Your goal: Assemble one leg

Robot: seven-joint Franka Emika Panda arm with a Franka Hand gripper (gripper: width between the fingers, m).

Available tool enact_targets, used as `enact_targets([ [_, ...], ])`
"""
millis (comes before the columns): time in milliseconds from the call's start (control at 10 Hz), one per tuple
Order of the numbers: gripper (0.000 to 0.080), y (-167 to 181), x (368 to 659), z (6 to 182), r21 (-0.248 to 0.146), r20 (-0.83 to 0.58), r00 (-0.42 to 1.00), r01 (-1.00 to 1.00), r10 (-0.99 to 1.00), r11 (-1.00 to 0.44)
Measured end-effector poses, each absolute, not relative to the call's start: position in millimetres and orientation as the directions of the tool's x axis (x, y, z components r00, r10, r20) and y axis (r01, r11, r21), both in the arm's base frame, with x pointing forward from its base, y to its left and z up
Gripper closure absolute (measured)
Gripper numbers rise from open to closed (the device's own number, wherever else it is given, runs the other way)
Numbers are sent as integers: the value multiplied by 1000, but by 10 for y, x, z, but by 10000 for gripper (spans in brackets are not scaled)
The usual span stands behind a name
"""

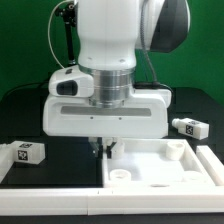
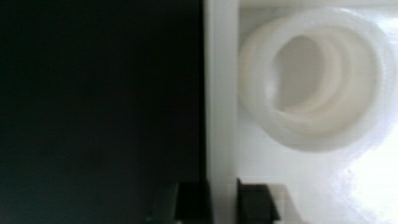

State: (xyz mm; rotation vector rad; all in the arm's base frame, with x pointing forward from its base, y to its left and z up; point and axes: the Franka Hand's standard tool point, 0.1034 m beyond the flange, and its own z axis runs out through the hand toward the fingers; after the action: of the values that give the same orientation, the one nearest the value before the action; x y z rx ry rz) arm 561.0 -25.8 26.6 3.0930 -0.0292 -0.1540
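Observation:
A large white square panel (image 1: 165, 172) with a raised rim lies on the black table at the front right of the exterior view. My gripper (image 1: 103, 148) is down at its left rim, near a back corner. In the wrist view the two dark fingers (image 2: 191, 202) straddle the thin white rim (image 2: 222, 100) and press on it from both sides, next to a round corner hole (image 2: 320, 90). One leg (image 1: 27, 153), a small white block with marker tags, lies at the exterior view's left. Another leg (image 1: 190, 128) lies at the right, behind the panel. Neither is held.
The arm's white wrist housing (image 1: 105, 110) hides the table behind the gripper. A green wall (image 1: 20, 40) stands at the back. Black table surface (image 2: 89, 100) lies beside the panel's rim.

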Motion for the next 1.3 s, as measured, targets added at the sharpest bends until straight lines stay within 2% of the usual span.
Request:
enact_targets([
  [500,745,-199,5608,190,51,-85,996,-35,-39,-998],
  [600,691,-198,5608,189,51,-85,996,-35,-39,-998],
  [700,691,-199,5607,189,51,-85,996,-35,-39,-998],
  [800,484,-195,5599,199,51,-91,995,-36,-41,-998],
  [900,348,-167,5564,271,46,-117,992,-42,-47,-998],
  [1000,348,-95,5550,356,41,-113,993,-40,-44,-998],
  [1100,199,58,5505,451,37,-119,992,-30,-34,-999],
  [1200,165,216,5495,579,37,-124,992,11,7,-999],
  [1300,165,312,5522,663,33,-109,994,26,23,-999],
])
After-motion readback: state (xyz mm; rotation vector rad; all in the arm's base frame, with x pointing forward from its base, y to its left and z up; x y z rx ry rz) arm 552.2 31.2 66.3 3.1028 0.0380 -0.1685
